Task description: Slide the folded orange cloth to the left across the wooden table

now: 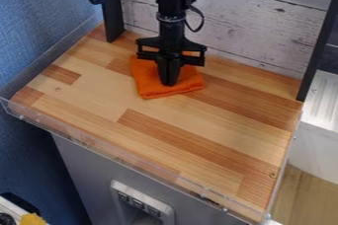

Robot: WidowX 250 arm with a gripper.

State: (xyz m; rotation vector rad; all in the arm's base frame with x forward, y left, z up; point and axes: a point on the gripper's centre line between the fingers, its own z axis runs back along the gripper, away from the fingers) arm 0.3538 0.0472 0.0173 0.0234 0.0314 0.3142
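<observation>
Left to right, all relative to the orange cloth. Blue wall point(39, 31) far left of it. Clear edging point(86, 145) runs left and in front of it along the wooden tabletop point(92, 86), probably there to stop stuff sliding off. Yellow item point(31, 219) well apart, low at front left, can't tell what. Left black post point(113, 9) upright behind and left of cloth, looks like frame support. Switch panel point(142, 203) below the tabletop, in front of cloth.

Orange cloth point(149, 87) itself: flat on the wood, squarish, seems folded into a pad, near the back. Layers probably give a thicker bit to pinch.

Gripper point(170, 82) hangs pointing down over the middle of cloth, tips at its surface, narrow, fingers together. Can't tell if any fabric is caught between them. Straight-down pose suits something this flat. Cloth's edges lie down around it, nothing lifted.

Whitewashed plank board point(264, 21) behind cloth, serves as backing. Right black post point(319, 46) upright, well right of it. White ridged surface point(324, 95) farther right, past the tabletop edge.
</observation>
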